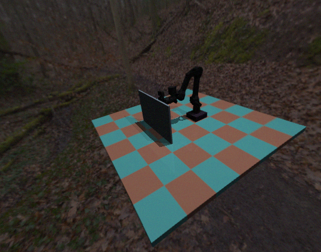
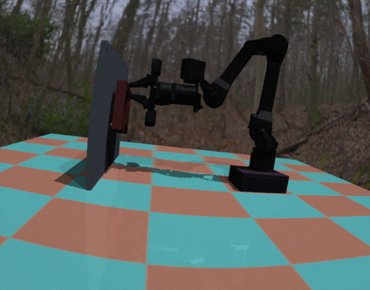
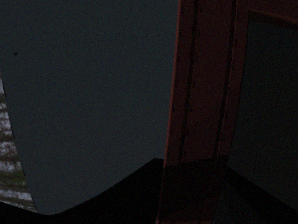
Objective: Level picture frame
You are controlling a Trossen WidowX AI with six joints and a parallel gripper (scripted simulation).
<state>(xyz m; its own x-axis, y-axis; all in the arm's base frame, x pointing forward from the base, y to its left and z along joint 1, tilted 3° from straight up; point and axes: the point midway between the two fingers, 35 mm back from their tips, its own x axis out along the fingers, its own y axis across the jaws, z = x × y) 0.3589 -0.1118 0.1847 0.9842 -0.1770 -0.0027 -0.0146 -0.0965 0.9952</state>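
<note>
So the gray upright panel (image 1: 155,116) (image 2: 103,113) (image 3: 90,95) is standing on the checkered board (image 1: 172,167) (image 2: 198,237), and I'm using it as the landmark. Going left to right in the exterior view, the red frame (image 2: 121,106) (image 3: 207,85) is hanging on the panel's robot-facing side. Just right of the panel, the gripper (image 2: 130,90) (image 3: 188,172) is pinching the frame's upper part. Further right, well apart from the panel, the arm's dark base (image 1: 196,116) (image 2: 258,179) is sitting on the board.
</note>
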